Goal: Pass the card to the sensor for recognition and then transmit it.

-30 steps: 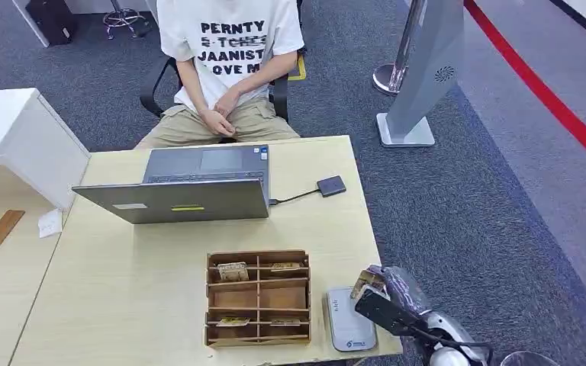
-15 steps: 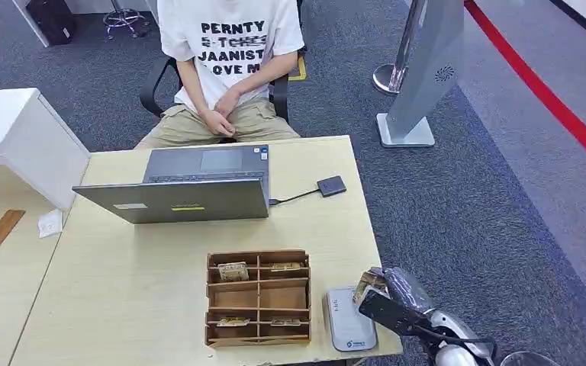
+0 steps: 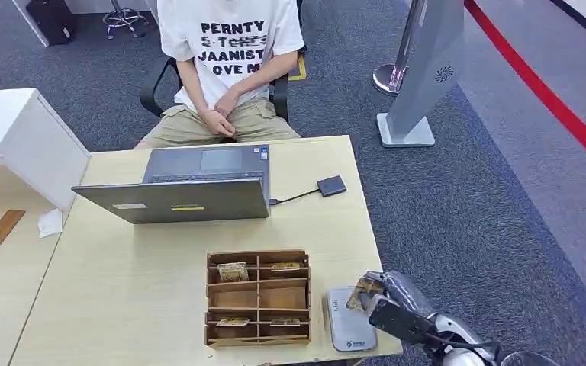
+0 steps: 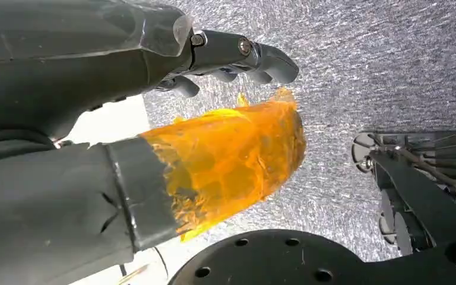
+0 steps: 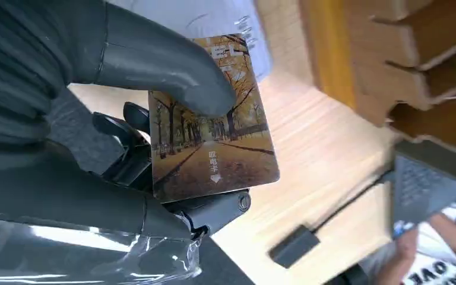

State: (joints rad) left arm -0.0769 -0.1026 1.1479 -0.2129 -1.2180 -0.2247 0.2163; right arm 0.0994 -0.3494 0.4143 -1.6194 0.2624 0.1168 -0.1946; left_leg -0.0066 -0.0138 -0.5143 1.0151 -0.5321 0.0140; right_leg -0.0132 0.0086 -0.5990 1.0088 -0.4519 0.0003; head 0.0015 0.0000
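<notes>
The card [image 5: 211,136] is a glossy rectangle printed with an autumn avenue of trees in brown and gold, with small white characters and an arrow near its middle; the right hand [image 5: 124,160] holds it, the thick thumb pressed on its face and the darker fingers [image 5: 119,133] behind it. In the head view the right hand [image 3: 387,302] sits in the lower right of the frame with the card [image 3: 359,292] tilted above the right edge of the sensor [image 3: 349,320], a pale grey pad lying flat near the table's front edge, just right of the wooden tray [image 3: 258,297]; whether the card touches the sensor cannot be told.

In the right wrist view the thumb hides the card's upper corner and its lettering is cut off; the sensor there is a blurred pale patch behind the card. The left hand [image 4: 154,119] hangs over grey carpet, its fingers [image 4: 261,59] slightly curled and apart with nothing between them, its thumb wrapped in orange film.

The table [image 3: 122,290] ends just right of the sensor, with carpet beyond; the laptop [image 3: 191,187] and a small dark adapter [image 3: 331,185] lie toward the upper middle of the frame, well apart from the hand; a person [image 3: 225,69] sits behind the laptop.
</notes>
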